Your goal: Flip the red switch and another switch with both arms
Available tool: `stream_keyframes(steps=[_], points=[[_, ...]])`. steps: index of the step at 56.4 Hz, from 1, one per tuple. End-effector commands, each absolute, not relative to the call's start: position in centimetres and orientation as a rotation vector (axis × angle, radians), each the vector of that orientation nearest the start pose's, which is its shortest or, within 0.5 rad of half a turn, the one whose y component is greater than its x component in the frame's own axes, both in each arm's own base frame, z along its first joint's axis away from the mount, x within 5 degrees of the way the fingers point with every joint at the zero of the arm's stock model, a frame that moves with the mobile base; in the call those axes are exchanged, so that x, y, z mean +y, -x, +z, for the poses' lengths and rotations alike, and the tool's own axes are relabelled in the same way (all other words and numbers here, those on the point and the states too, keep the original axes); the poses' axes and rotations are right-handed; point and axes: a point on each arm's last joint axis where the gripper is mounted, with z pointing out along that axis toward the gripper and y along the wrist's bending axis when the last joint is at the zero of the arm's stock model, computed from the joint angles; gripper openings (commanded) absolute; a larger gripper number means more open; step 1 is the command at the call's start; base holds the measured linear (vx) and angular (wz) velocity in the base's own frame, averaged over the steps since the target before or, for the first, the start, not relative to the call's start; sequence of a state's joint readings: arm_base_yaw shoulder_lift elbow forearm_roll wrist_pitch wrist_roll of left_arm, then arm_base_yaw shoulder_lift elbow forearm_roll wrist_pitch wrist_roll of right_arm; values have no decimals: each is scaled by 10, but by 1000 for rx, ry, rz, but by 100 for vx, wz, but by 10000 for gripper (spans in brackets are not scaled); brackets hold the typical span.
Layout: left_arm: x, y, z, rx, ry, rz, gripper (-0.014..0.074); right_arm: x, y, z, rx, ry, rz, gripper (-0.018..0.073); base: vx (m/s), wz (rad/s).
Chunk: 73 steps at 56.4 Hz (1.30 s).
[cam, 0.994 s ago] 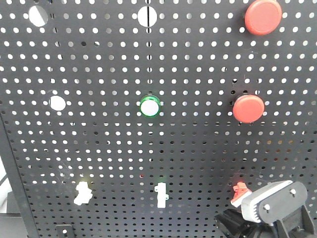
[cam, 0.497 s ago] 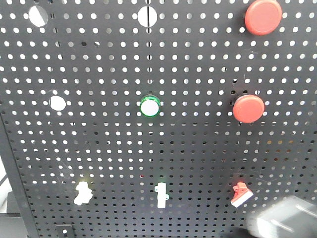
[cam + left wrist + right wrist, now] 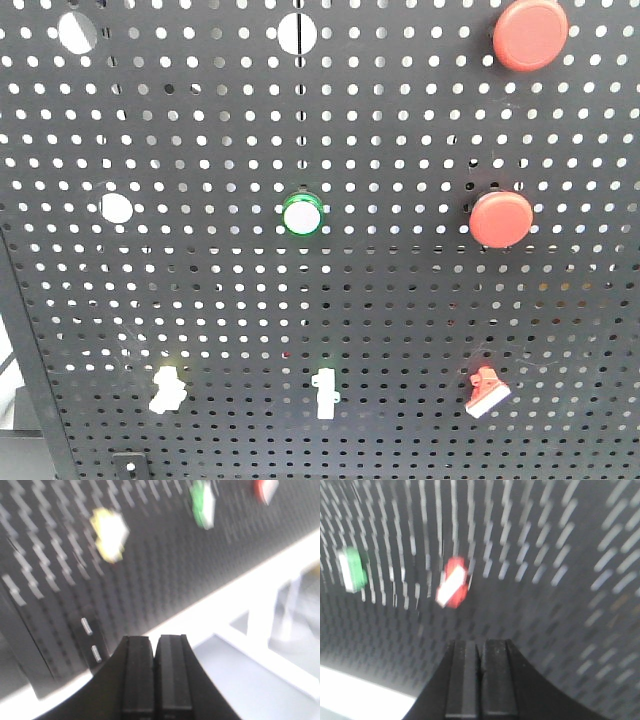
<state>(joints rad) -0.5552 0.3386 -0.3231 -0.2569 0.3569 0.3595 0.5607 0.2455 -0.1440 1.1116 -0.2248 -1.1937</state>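
Observation:
The red switch (image 3: 485, 391) with its white tip sits low on the right of the black pegboard (image 3: 400, 300). The pale yellow-and-white switch (image 3: 167, 389) sits low on the left. Neither gripper shows in the front view. In the left wrist view, my left gripper (image 3: 155, 642) is shut and empty, below and apart from the blurred yellow switch (image 3: 109, 534). The right wrist view shows my right gripper (image 3: 480, 645) shut and empty, a short way below the blurred red switch (image 3: 453, 583).
A white toggle with a green base (image 3: 325, 393) sits between the two switches. Above are a green round button (image 3: 302, 214) and two big red push buttons (image 3: 501, 218) (image 3: 530, 35). A white frame (image 3: 250, 615) runs below the board's lower edge.
My right arm, seen at the lower right of the front view beside the red switch a second ago, has dropped out of that view. The switches look unchanged.

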Motion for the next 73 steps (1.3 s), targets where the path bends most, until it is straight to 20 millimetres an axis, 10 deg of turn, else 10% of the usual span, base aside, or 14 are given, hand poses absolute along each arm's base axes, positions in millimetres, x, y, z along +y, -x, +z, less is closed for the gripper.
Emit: stream_keyframes(steps=[1, 35, 52, 73], points=[[-51, -66, 280, 1699, -654, -401, 3, 20, -72, 267, 1399, 292, 186, -6, 0, 0], [-48, -67, 261, 1694, -678, -332, 3, 20, -72, 267, 1402, 284, 193, -6, 0, 0], [-24, -65, 203, 1481, -274, -282, 3, 20, -72, 267, 1402, 284, 193, -6, 0, 0], [-12, -55, 200, 1487, -164, -179, 3, 20, -72, 267, 1409, 272, 203, -6, 0, 0]])
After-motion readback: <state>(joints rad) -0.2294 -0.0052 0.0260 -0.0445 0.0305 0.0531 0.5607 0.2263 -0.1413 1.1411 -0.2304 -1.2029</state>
